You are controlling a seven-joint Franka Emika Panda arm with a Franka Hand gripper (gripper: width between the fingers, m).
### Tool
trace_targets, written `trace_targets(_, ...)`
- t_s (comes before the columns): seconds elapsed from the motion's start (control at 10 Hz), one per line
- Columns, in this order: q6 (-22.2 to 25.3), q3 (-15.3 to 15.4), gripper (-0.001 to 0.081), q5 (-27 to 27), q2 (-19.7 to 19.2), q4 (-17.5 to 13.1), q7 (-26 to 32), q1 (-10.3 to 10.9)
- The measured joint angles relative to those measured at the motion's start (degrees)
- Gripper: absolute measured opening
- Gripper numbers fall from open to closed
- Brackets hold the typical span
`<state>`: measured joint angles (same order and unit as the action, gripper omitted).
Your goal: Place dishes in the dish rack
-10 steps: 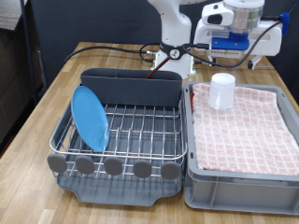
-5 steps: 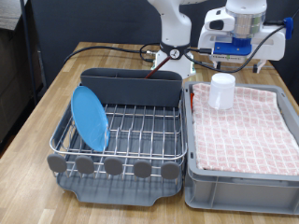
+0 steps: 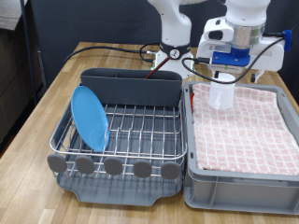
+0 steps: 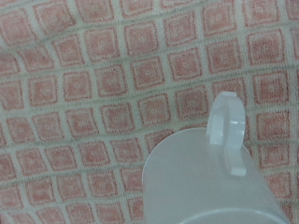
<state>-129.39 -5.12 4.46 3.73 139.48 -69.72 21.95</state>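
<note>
The light-blue plate (image 3: 91, 117) stands on edge in the left side of the silver wire dish rack (image 3: 140, 142). The white mug (image 3: 221, 91) stands upside down on the checked cloth in the grey bin. My gripper (image 3: 230, 71) hangs just above the mug, a little to the exterior view's right of it; its fingers do not show clearly. In the wrist view the mug (image 4: 201, 182) and its handle (image 4: 227, 131) fill one corner, seen from above, and no fingers show. The wooden spoon is out of view.
The grey bin (image 3: 196, 177) lined with red-and-white checked cloth (image 3: 248, 131) sits right of the rack. The rack's tall grey back compartment (image 3: 131, 86) stands behind the wires. Cables (image 3: 121, 49) and the robot base (image 3: 173, 51) are at the table's far side.
The gripper has moved lower, to just above the mug. The plate and the mug have not moved.
</note>
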Motion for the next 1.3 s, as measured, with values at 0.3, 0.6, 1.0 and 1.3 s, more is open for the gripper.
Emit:
trace_targets(0.3,0.0,-0.9,0.0802,0.3,-2.3,-0.3,0.3,-0.1)
trace_targets(0.6,-0.2,-1.6,0.0802,0.2,-3.9,-0.3,1.0,-0.1)
trace_targets(1.0,-1.1,-2.3,0.0802,1.0,-5.1,-0.3,2.5,-0.1)
trace_targets(1.3,-2.5,-2.6,0.0802,4.6,-6.4,-0.1,4.4,-0.1)
